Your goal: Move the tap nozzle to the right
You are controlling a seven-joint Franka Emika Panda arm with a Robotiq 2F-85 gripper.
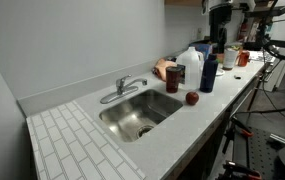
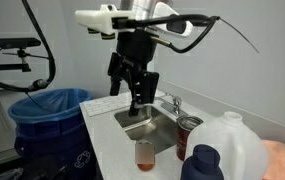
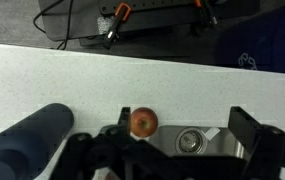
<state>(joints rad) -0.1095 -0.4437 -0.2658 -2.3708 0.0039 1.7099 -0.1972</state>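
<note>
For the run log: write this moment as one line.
phase: approach | fingers: open, empty, clear of tap | tap: not gripped | apple: on counter beside sink

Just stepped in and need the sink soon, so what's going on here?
A robot arm is meant to swing the tap to the right. Its pincer hangs open in the air, holding nothing and apart from the tap. The move has not begun yet. An apple and a jug stand on the counter nearby.
</note>
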